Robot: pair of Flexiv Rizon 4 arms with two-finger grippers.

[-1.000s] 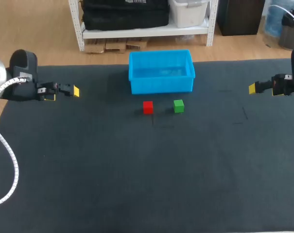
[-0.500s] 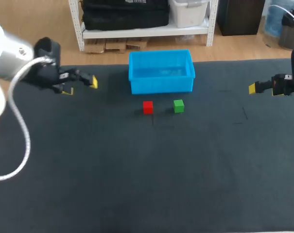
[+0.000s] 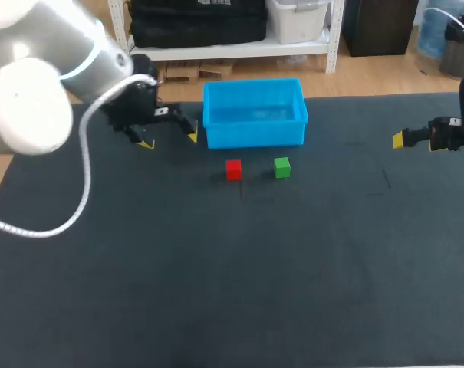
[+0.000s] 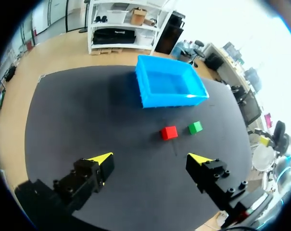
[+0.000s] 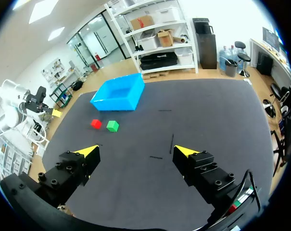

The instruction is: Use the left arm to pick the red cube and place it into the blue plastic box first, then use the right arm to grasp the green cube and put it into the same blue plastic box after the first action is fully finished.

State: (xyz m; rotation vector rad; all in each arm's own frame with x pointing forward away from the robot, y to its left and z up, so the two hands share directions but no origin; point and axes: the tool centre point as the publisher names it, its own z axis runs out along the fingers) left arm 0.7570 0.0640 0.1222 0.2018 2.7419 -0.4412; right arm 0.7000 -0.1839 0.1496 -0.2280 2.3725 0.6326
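Cubes on the table in front of the blue plastic box; both grippers spread, nothing held.

The red cube (image 3: 233, 169) is seen on the dark table (image 3: 216, 268) just in front of the blue plastic box (image 3: 255, 135), near its front wall but not touching it. The green cube (image 3: 282, 167) is set just beside the red cube with a small gap between them, also in front of the box and toward its right half. The box is seen upright with its open top up. The left gripper (image 3: 169, 139) is seen just off the box's left front corner, fingers spread wide and nothing gripped. In the left wrist view the box and both cubes are seen ahead of its fingers. The right gripper (image 5: 135, 151) is seen well apart from the box, far out to its right, fingers likewise spread and empty.
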